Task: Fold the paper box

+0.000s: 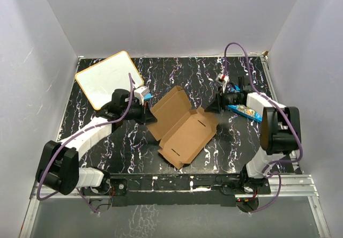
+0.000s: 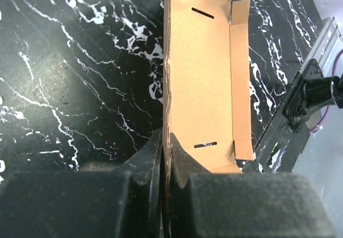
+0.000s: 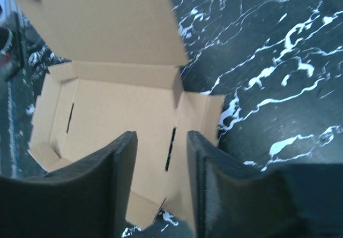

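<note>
The paper box (image 1: 184, 126) is a plain brown cardboard blank lying open in the middle of the black marbled table, with one large panel raised at its left. My left gripper (image 1: 146, 111) is shut on the edge of that raised panel; in the left wrist view the cardboard edge (image 2: 167, 88) runs straight up from between my closed fingers (image 2: 151, 157). My right gripper (image 1: 211, 108) is open and empty, hovering at the box's right end; in the right wrist view its fingers (image 3: 120, 168) straddle a slot in the box floor (image 3: 118, 114).
A white board with an orange rim (image 1: 108, 79) lies at the back left, behind my left arm. A blue printed box (image 1: 244, 111) lies at the right under my right arm. Grey walls enclose the table on three sides.
</note>
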You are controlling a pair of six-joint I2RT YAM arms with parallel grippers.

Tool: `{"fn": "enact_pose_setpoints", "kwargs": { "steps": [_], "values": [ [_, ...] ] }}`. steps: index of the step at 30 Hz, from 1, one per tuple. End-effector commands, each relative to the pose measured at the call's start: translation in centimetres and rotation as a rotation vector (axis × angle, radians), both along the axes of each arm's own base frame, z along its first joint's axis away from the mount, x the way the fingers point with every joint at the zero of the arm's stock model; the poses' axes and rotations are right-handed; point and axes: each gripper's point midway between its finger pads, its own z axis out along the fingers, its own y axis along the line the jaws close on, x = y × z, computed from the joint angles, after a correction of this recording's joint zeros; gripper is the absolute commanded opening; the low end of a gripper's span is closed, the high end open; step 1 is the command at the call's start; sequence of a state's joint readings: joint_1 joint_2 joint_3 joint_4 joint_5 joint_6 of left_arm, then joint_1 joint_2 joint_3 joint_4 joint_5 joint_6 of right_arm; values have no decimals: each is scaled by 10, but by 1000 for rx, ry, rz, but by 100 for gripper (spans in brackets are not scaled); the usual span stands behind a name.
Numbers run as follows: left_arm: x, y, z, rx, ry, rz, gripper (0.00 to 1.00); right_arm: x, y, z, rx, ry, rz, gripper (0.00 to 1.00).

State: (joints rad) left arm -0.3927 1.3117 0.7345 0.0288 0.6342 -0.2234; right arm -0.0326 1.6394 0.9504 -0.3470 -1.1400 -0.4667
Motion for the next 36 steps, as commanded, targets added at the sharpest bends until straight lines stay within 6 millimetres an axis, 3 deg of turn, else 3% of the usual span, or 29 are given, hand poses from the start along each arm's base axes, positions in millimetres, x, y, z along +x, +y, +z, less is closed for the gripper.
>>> {"fn": "enact_pose_setpoints", "kwargs": {
  "steps": [1, 3, 7, 12, 18, 29, 36],
  "values": [
    [-6, -11, 48, -93, -187, -126, 0, 31, 5, 44, 88, -15, 51, 41],
    [-10, -13, 62, -114, -241, -165, 0, 37, -2, 69, 109, -48, 65, 37],
    [-19, -17, 94, -157, -321, -237, 0, 40, -18, 107, 83, -151, 68, 40],
    [-28, -21, 125, -202, -411, -326, 0, 20, -18, 123, 48, -254, 118, 51],
    [-32, -19, 144, -183, -449, -372, 0, -6, -15, 146, 13, -360, 195, 60],
    [-42, -16, 155, -174, -494, -421, 0, -27, 12, 156, -21, -480, 301, 65],
    [-47, -15, 157, -178, -501, -430, 0, -23, 9, 146, -61, -494, 308, 60]
  ]
}}
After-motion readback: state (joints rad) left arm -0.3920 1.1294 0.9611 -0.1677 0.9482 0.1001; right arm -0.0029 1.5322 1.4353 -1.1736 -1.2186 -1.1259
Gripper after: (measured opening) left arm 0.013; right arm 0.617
